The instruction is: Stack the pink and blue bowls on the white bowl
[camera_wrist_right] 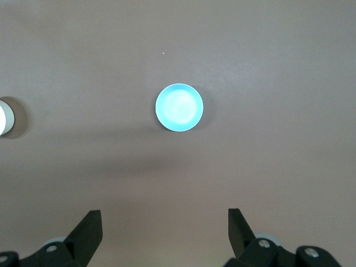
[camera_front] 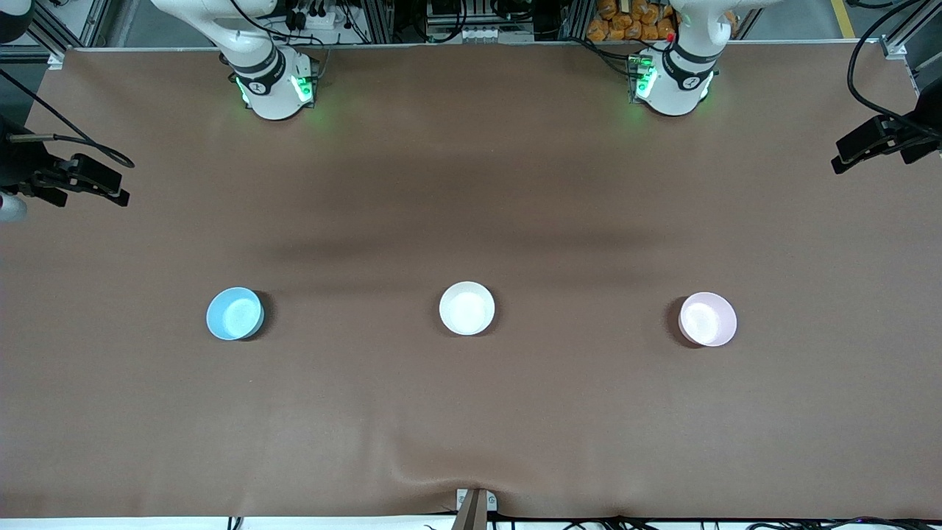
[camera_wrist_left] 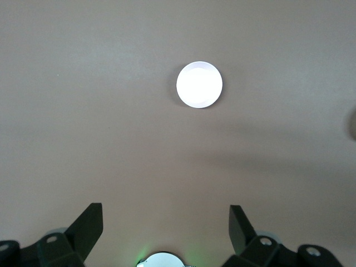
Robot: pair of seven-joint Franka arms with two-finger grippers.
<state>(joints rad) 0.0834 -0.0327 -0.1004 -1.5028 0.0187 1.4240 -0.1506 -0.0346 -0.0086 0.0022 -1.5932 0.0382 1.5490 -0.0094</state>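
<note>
bench [camera_front: 471, 412]: brown cover over the whole surface, small wrinkle at the edge nearest the front camera; both arm bases along the edge farthest from it, green lights on.
blue bowl [camera_front: 235, 313]: upright on the bench, toward the right arm's end, empty. Sits alone, well apart from the others.
white bowl [camera_front: 466, 308]: upright mid-bench, between the other two, empty, nothing stacked in it.
pink bowl [camera_front: 707, 319]: upright, toward the left arm's end, empty, well apart from the white one.
layout: three bowls in one row, about equally near the front camera, none touching.
left end effector [camera_wrist_left: 166, 231]: high over bare bench, fingers spread wide, nothing between them. Its wrist view shows the pink bowl [camera_wrist_left: 199, 84] washed out almost white.
right end effector [camera_wrist_right: 165, 231]: high over bare bench, fingers spread wide, holding nothing. Its wrist view shows the blue bowl [camera_wrist_right: 179, 107] and a sliver of the white bowl [camera_wrist_right: 4, 117] at the frame edge.
contact: neither end effector touches any bowl.
</note>
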